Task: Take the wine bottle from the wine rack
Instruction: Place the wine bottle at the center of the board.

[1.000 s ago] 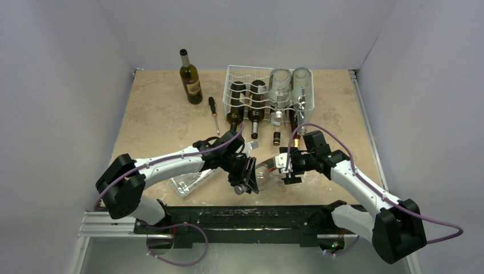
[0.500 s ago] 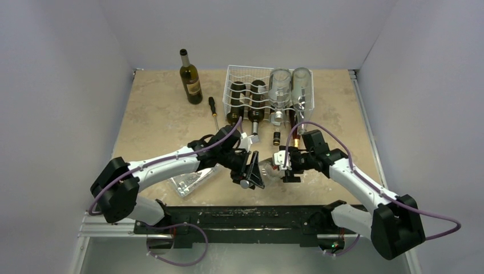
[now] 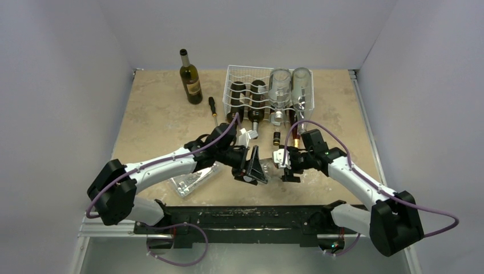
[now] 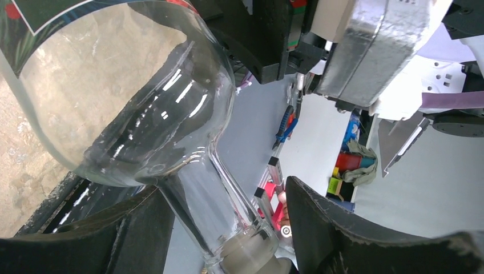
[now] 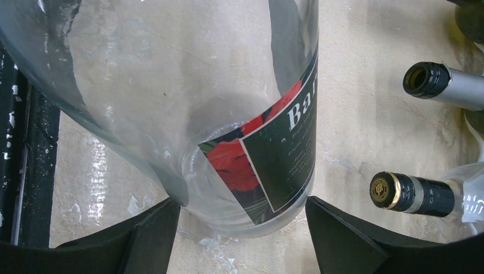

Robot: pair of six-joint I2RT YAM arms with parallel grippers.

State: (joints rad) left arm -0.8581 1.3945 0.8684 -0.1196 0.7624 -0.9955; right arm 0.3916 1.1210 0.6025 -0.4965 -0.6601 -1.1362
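Note:
A clear empty wine bottle (image 3: 273, 169) with a dark red-flowered label is held low over the front of the table, off the white wire wine rack (image 3: 231, 77) at the back. My right gripper (image 3: 283, 165) is shut on its base; in the right wrist view both pads press the glass (image 5: 228, 85) around the gripper (image 5: 242, 205). My left gripper (image 3: 255, 167) is open around the neck; in the left wrist view the neck (image 4: 211, 200) passes between the fingers (image 4: 222, 188) with a gap on the right side.
The rack holds two dark bottles (image 3: 246, 103) and two clear ones (image 3: 290, 85), with others under the clear ones. A dark bottle (image 3: 190, 77) stands upright at back left, a screwdriver (image 3: 213, 111) beside it. A clear plastic box (image 3: 191, 181) lies front left. Bottle necks (image 5: 411, 193) lie close by.
My left gripper has moved right and turned, bringing its open fingers around the bottle's neck. The right gripper has held the bottle nearly still.

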